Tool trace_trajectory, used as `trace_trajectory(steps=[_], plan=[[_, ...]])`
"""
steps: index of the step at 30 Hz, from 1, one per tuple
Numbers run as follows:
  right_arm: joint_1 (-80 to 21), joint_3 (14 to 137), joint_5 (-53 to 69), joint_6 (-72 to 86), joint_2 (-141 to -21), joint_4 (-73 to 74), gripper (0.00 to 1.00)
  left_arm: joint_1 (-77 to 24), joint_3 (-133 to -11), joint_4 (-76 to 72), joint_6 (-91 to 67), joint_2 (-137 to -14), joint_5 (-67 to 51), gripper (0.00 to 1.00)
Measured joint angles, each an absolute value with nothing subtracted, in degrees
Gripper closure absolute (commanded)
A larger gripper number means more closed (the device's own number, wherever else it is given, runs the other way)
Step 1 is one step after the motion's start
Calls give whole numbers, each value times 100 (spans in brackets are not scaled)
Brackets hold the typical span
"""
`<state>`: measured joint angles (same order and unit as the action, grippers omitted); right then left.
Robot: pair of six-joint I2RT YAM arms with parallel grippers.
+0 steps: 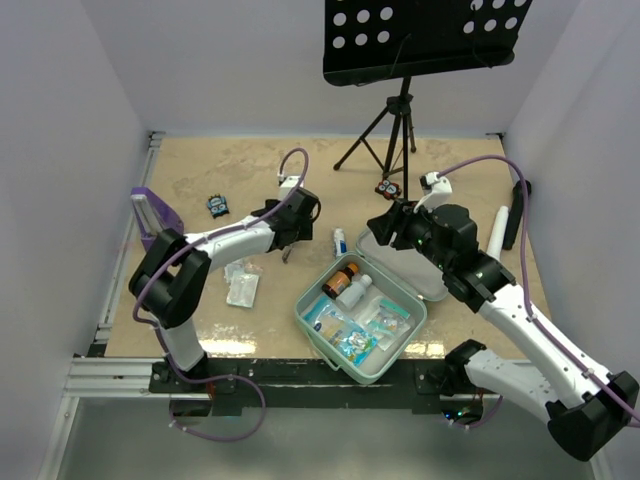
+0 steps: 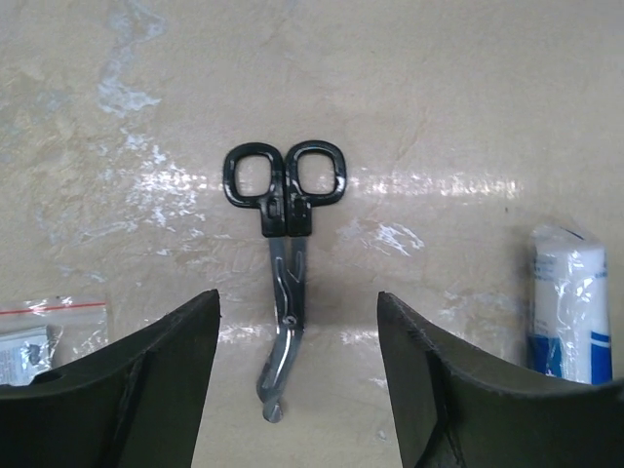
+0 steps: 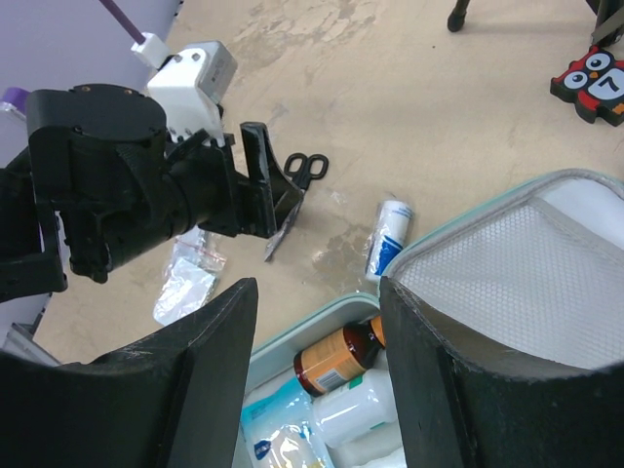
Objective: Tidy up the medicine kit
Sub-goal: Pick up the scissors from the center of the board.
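From above, the medicine kit (image 1: 396,348) lies open on the tan worktop (image 1: 250,170), near its front edge and between the two arms. Its lid is folded back to the right. A brown bottle (image 1: 340,280), a white bottle (image 1: 353,292) and small packets sit inside. The left arm rises from its base, bends at the elbow and reaches right. The left end effector (image 1: 285,240) points down over black scissors (image 1: 287,256), left of the kit. The right arm stretches up and left from the near right corner, and the right end effector (image 1: 388,226) hangs above the kit's lid.

In the left wrist view, we look down. The left end effector (image 2: 297,302) has its fingers wide apart, one on each side of the scissors' (image 2: 283,253) blades and touching neither. The scissors lie flat and closed, handles pointing away. A white tube with a blue label (image 2: 570,302) lies to the right and a zip bag (image 2: 39,336) to the left.

In the right wrist view, the right end effector (image 3: 317,292) holds nothing, its fingers apart, with the kit's (image 3: 302,330) far rim between them in view. The mesh-lined lid lies to the right. Beyond, the left arm's wrist stands over the scissors (image 3: 304,171).
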<state>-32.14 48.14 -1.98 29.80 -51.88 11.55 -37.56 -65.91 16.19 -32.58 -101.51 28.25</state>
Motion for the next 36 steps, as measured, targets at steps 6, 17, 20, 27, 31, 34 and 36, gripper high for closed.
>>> trace_trajectory(steps=[6,17,20,27,31,34,36], plan=[[-3214,4814,-200,2987,-5168,1157,43,-3911,-6593,1599,-3170,-10250,2589,33],[-3214,4814,-200,2998,-5168,1157,42,-3854,-6639,1896,-3194,-10624,2587,40],[-3214,4805,-200,2998,-5168,1157,43,-3835,-6639,1909,-3199,-10687,2578,41],[-3214,4786,-202,2998,-5146,1160,43,-3822,-6685,1914,-3238,-10783,2543,52],[-3214,4746,-204,2998,-5089,1160,43,-3800,-6716,1892,-3245,-10816,2432,53],[-3214,4733,-207,2998,-5059,1164,42,-3758,-6716,1879,-3262,-10816,2333,53],[-3214,4733,-209,2998,-5046,1162,42,-3717,-6716,1861,-3306,-10816,2265,51]])
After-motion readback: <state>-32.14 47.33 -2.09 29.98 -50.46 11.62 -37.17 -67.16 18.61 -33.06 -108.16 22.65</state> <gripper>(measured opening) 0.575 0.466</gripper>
